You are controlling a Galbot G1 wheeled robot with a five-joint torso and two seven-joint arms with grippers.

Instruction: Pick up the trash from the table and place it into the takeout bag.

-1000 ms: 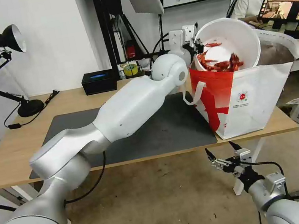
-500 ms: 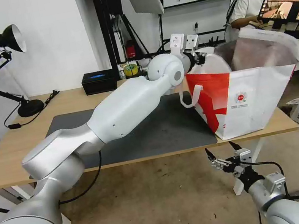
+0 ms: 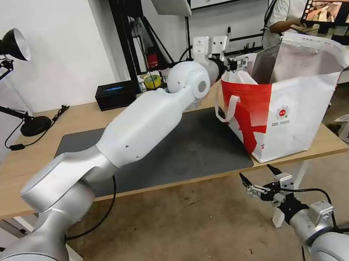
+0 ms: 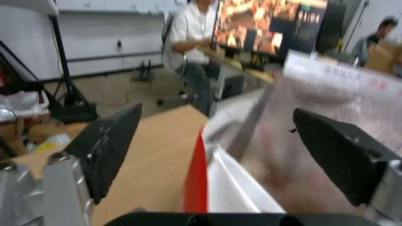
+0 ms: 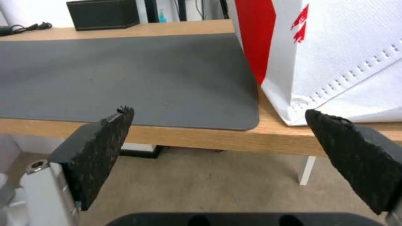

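At the far left of the head view a black desk lamp (image 3: 11, 46) stood on the light-wood table (image 3: 7, 178), its base near the back edge. To its right a black box with a blue top (image 3: 115, 94) sat at the back of the table, beyond the dark grey mat (image 3: 196, 153) that covered the middle of the desk.

The left arm stretched diagonally from the lower left of the frame toward the upper centre. The left gripper (image 3: 238, 63) hung at the near upper rim of the takeout bag (image 3: 297, 113), its jaws spread wide with nothing between them; the left wrist view showed both black fingers (image 4: 111, 146) far apart, above the bag's red edge and silver lining.

The takeout bag stood upright right of centre, at the mat's right end, its mouth open. What lay inside could not be made out.

In the lower right of the frame, below the table's front edge, the right gripper (image 3: 262, 180) hovered with its jaws spread and empty.
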